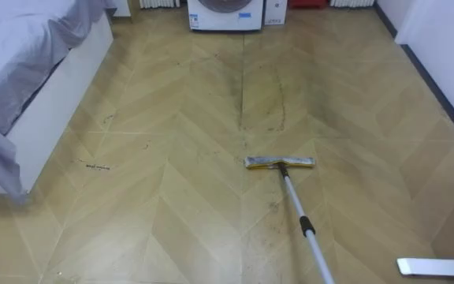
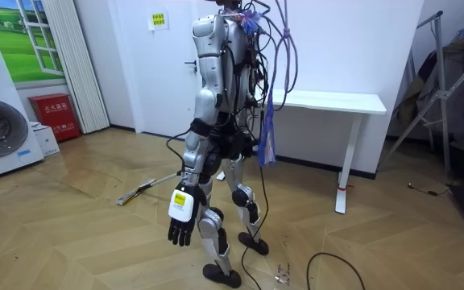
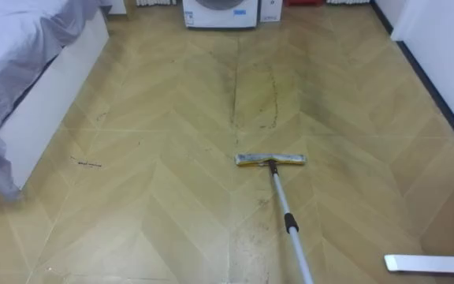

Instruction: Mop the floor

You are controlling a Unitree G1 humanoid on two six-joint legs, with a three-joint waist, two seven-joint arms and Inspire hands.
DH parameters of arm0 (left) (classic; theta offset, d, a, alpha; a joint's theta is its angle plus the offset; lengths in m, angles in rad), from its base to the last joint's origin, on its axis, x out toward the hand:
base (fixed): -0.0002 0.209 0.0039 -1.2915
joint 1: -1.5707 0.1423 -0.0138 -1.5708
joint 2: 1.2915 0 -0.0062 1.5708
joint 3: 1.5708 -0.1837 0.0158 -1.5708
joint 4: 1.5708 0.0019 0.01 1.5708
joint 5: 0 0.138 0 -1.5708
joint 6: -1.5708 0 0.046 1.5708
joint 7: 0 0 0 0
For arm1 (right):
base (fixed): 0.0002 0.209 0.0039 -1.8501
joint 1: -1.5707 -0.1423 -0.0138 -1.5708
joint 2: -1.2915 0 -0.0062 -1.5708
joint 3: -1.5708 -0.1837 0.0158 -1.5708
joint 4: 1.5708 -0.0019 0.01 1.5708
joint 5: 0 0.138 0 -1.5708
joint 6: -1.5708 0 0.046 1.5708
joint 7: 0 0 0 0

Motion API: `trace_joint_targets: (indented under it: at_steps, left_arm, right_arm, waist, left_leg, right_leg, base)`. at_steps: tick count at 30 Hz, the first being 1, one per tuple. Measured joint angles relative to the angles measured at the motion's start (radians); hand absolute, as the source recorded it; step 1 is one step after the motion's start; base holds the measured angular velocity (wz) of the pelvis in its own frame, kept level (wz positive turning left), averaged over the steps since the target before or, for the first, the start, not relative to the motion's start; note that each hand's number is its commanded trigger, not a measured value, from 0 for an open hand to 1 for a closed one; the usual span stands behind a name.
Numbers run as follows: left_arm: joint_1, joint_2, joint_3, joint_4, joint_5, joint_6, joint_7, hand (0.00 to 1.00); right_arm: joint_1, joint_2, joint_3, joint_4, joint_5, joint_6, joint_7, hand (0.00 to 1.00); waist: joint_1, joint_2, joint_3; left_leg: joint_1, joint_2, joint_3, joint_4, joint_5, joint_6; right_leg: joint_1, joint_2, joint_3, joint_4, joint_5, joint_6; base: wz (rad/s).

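Mop pole, slim metal | flat rectangular mop head on herringbone wood floor | left hand hangs relaxed, empty

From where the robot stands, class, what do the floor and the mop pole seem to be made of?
Floor: wood or wood-look laminate with a low sheen; chevron planks in varying tan tones. Mop pole: likely metal; thin, straight, smooth and silvery grey.
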Motion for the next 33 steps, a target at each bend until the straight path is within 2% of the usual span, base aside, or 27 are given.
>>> trace_joint_targets:
  at_steps: [2, 10, 21, 27, 33]
  left_arm:
    - [-0.004, 0.000, 0.000, 0.000, 0.005, 0.003, -0.003, 0.00]
    - [-0.008, 0.000, 0.001, 0.006, 0.007, 0.018, -0.033, 0.00]
    - [0.011, -0.001, -0.001, 0.004, 0.008, 0.014, -0.059, 0.00]
    - [-0.013, -0.004, -0.002, 0.009, 0.034, 0.018, -0.059, 0.00]
    - [-0.049, -0.005, -0.025, 0.025, 0.033, 0.020, -0.059, 0.00]
  right_arm:
    - [-0.001, 0.001, 0.000, -0.001, 0.000, 0.011, -0.001, 1.00]
    - [-0.002, 0.001, 0.000, 0.014, -0.002, 0.017, -0.003, 1.00]
    - [0.004, 0.001, 0.000, 0.018, 0.013, 0.020, 0.020, 1.00]
    - [-0.008, 0.001, -0.008, 0.005, 0.005, 0.034, 0.014, 1.00]
    - [-0.031, 0.001, -0.008, 0.008, 0.013, 0.046, 0.010, 1.00]
  waist:
    - [0.000, -0.001, 0.0000]
    - [0.001, 0.002, 0.0005]
    - [0.000, 0.000, 0.0005]
    - [0.001, 0.004, -0.0029]
    - [0.000, 0.009, -0.0022]
  left_leg:
    - [0.005, 0.000, 0.000, -0.002, 0.000, 0.000]
    - [0.010, 0.000, -0.001, -0.006, 0.000, 0.000]
    - [0.008, 0.000, -0.005, -0.005, -0.001, 0.000]
    - [-0.058, 0.005, -0.003, 0.020, -0.001, 0.000]
    - [-0.126, 0.015, -0.007, 0.040, -0.001, -0.003]
  right_leg:
    - [0.000, 0.000, 0.000, 0.000, 0.000, 0.000]
    - [0.004, 0.000, -0.001, -0.002, 0.000, 0.000]
    - [0.006, 0.001, 0.001, -0.001, 0.000, 0.000]
    - [-0.050, 0.005, 0.001, 0.007, 0.001, -0.002]
    - [-0.116, 0.013, 0.005, 0.025, 0.002, -0.005]
  base:
    - [0.00]
    - [0.00]
    - [0.00]
    - [0.01]
    - [0.01]
